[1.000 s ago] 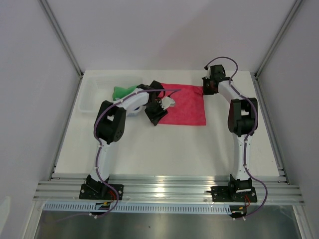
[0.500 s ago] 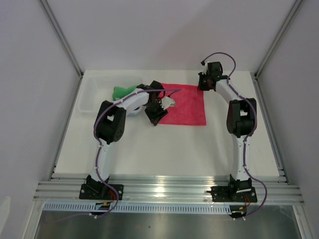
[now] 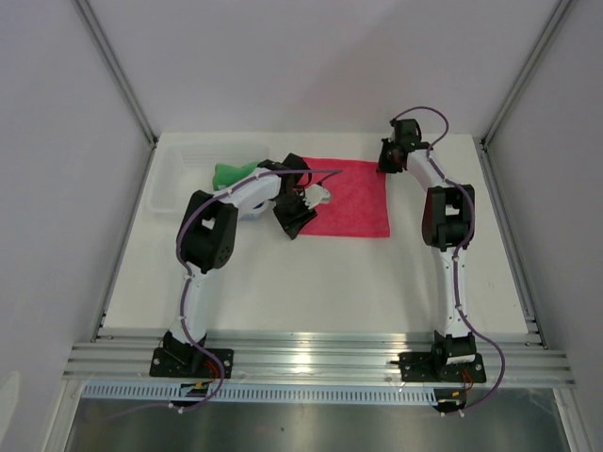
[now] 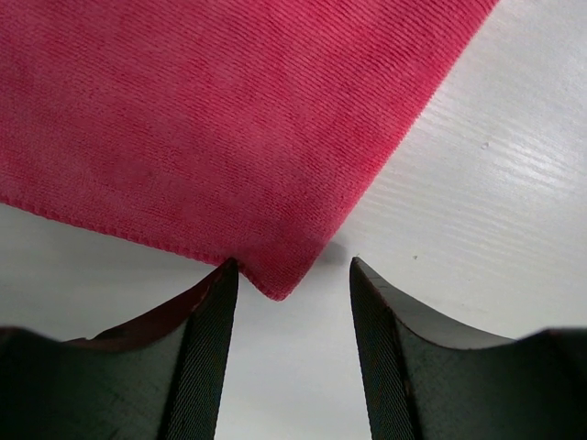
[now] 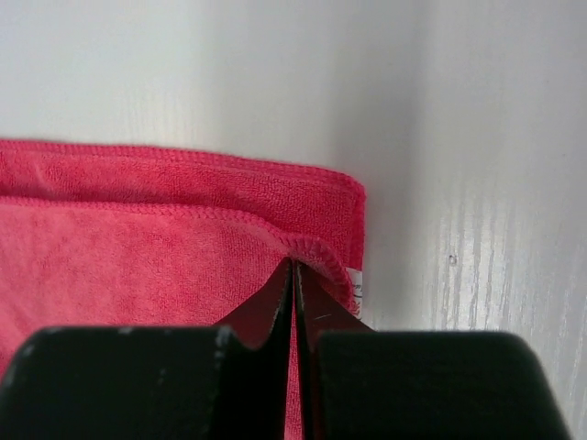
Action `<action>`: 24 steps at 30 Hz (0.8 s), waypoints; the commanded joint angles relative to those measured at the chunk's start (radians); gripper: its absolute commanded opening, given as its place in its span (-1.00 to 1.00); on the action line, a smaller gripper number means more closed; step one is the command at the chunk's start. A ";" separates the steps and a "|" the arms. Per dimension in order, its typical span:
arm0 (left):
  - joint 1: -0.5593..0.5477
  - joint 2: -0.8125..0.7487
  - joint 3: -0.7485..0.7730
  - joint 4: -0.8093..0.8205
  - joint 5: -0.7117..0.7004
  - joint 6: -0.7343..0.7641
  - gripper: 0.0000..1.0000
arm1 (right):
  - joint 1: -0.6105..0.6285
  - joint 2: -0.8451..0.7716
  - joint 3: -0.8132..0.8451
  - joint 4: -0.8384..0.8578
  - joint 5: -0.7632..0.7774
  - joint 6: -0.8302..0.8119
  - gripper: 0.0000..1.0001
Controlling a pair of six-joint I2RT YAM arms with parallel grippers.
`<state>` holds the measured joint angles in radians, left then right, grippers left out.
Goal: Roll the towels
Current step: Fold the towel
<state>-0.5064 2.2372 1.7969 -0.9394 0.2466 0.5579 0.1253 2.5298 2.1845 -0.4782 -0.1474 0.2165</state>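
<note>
The pink towel [image 3: 349,198] lies spread on the white table at the back middle. In the right wrist view its far right corner [image 5: 312,197] shows two layers, and the upper hem puckers at my right gripper [image 5: 293,266], which is shut on it. That gripper [image 3: 386,162] sits at the towel's far right corner in the top view. My left gripper [image 4: 292,270] is open, low over the table, with the towel's near left corner [image 4: 278,284] between its fingertips, untouched on the right side. A green towel [image 3: 231,172] lies bunched by the left arm.
A white plastic basket [image 3: 170,184] stands at the back left, with the green towel at its right end. Metal frame posts rise at both back corners. The aluminium rail [image 3: 311,363] carries both arm bases at the near edge.
The right arm's elbow has swung slightly left and its wrist has shifted a little at the towel's far right corner. The left arm and the towels have not moved.
</note>
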 commanded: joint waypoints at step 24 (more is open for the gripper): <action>-0.032 -0.214 -0.070 -0.029 0.126 0.325 0.20 | -0.096 -0.870 -0.925 -0.179 -0.512 -1.332 -0.14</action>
<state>-0.5385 2.1059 1.6890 -0.9367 0.2939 0.7845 0.0128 1.6516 1.3540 -0.4965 -0.5980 -0.7288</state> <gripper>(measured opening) 0.596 0.420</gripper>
